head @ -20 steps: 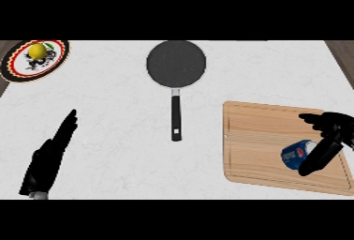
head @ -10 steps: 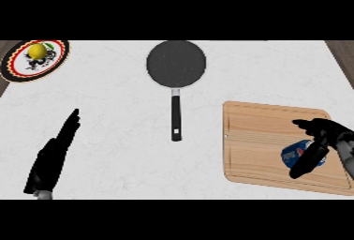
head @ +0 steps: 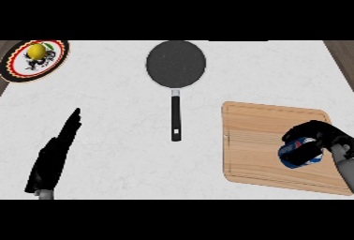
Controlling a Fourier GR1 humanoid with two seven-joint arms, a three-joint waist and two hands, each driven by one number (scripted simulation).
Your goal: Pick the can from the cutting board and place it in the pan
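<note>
- Now the blue cylindrical can (head: 298, 154) is seen on the right part of the pale wooden cutting board (head: 259, 136), lying tilted rather than upright as far as can be told, with its long axis running from upper left to lower right.
- The black right hand (head: 319, 136) is wrapped over the can from the upper right, fingers curled round it; the can is judged to be gripped, though not yet lifted clear of the board.
- The dark round frying pan (head: 176, 63) is found well apart, up and to the left of the can, with its long black handle (head: 175, 117) pointing down toward the near edge; the coming move is judged to be a carry in that direction.
- The black left hand (head: 55, 154) is held open and at rest at the lower left of the white bench (head: 117, 117).
- Compared with half a second ago, the right hand's fingers, then spread above the can, are now closed round it.
</note>
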